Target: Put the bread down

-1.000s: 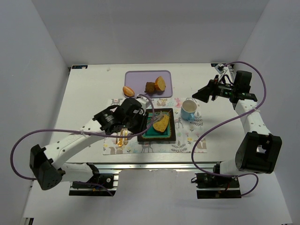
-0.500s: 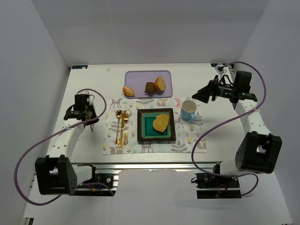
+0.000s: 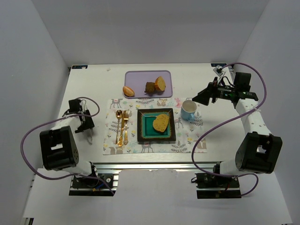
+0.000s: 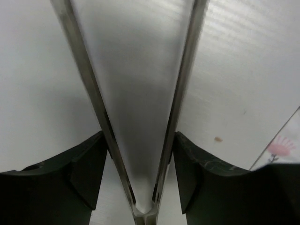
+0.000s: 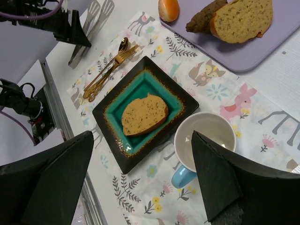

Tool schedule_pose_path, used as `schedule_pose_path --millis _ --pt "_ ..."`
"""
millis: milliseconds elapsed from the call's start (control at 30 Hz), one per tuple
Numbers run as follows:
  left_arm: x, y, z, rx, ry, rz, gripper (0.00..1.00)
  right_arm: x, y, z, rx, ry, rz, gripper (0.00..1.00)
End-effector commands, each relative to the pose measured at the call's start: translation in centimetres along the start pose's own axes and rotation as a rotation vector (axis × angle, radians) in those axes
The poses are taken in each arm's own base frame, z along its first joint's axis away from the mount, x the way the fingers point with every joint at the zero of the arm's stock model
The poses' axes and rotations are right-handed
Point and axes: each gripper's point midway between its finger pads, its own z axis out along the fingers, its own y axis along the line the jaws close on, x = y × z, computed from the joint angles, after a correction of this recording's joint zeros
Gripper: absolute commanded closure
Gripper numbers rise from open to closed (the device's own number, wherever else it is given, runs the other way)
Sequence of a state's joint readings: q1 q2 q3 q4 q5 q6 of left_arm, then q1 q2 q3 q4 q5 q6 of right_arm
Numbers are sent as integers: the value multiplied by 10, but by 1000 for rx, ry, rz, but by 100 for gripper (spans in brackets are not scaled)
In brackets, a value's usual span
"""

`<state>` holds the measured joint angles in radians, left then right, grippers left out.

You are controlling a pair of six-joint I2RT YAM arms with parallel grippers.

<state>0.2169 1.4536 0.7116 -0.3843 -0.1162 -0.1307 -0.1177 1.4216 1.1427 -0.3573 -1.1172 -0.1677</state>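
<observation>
**Bread on the plate, both arms clear**

The bread (image 3: 161,123) is shown lying flat on the teal plate (image 3: 146,127), toward the plate's 2 o'clock corner as seen from the top camera. It is touched by neither arm. The plate is set on a patterned mat (image 3: 187,140). Gold cutlery (image 3: 122,127) is laid at 9 o'clock of the plate, and a blue cup (image 3: 188,110) is placed near its 2 o'clock corner. A purple tray (image 3: 136,77) with other pieces is seen at 12 o'clock, beyond the mat.

The left gripper (image 4: 131,70) is held over bare table (image 3: 93,84) at 9 o'clock of the mat, its jaws partly open with the metal tongs between them. The right gripper (image 3: 197,97) is raised at 1 o'clock of the cup, its jaws spread wide and nothing grasped.
</observation>
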Motion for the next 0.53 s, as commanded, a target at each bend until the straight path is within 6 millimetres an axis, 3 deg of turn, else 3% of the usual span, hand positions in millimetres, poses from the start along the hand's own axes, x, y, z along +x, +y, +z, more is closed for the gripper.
schedule_pose_path --millis 0,100,233,367,500 --pt "-12 -12 9 56 34 19 32 -17 6 -7 18 -13 -60 11" --pt "-7 -10 13 39 74 12 28 -16 -8 -8 105 2 -14 11" --pt "-24 -9 -7 37 -3 -10 5 -19 -38 -17 324 14 84 11" --pt "-48 -17 -46 105 -135 -66 2 -23 -55 -23 429 20 99 11" --pt "-81 -40 -109 279 -337 -124 2 -28 -56 -17 387 -11 90 10"
